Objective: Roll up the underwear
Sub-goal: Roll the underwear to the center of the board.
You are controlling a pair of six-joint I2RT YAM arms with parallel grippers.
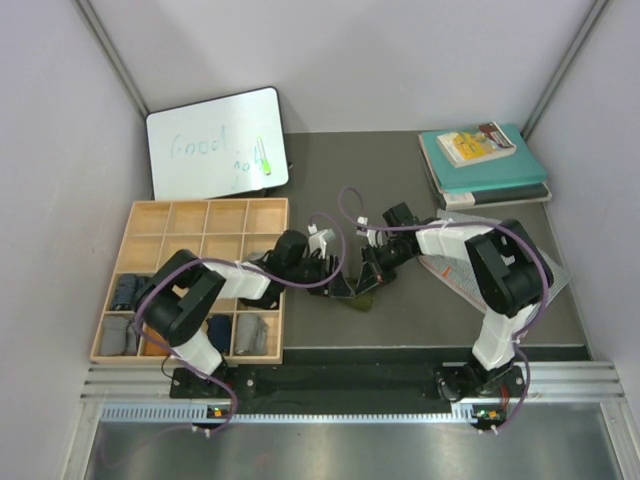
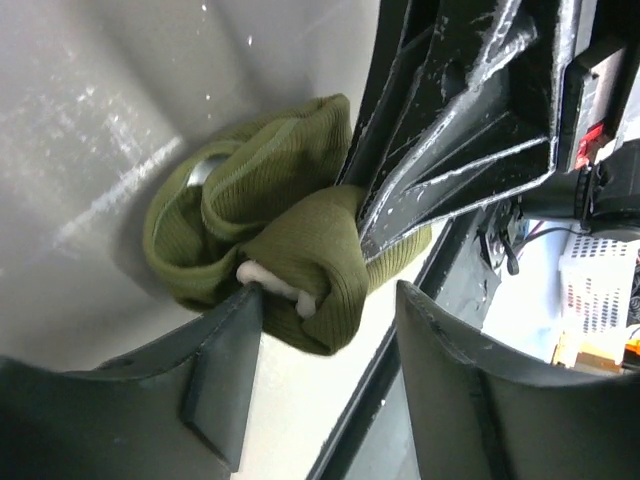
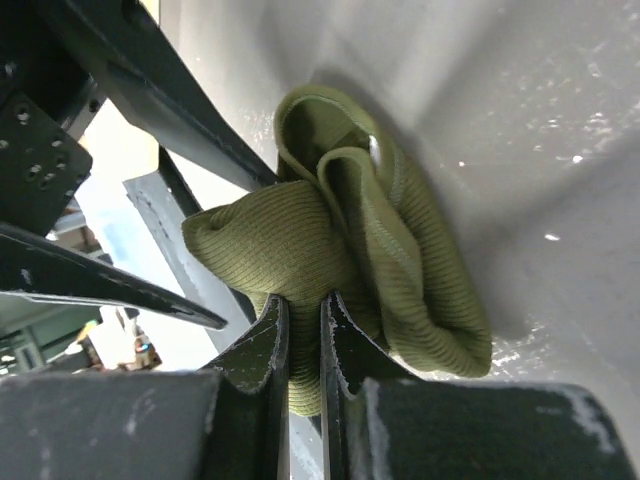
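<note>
The right tool [image 3: 305,305] is seen pressed almost together, with a fold of the green underwear [image 3: 350,250] pinched between its fingers at the lower middle of the right wrist view. The left tool [image 2: 330,300] is held spread. In the left wrist view its left-hand finger [image 2: 225,340] is set against the bundle where a cream scrap shows, while the other finger is kept just beside the cloth. The green underwear is bunched into a loose, ribbed roll and is laid on the grey surface [image 2: 80,150] between the two tools, which are brought together at the centre of the top view. To the left in that view a wooden tray [image 1: 200,215] with compartments is placed, with grey rolls [image 1: 120,335] lodged in its bottom row. A whiteboard [image 1: 215,140] is propped at the upper left, and books [image 1: 485,165] are stacked at the upper right.
</note>
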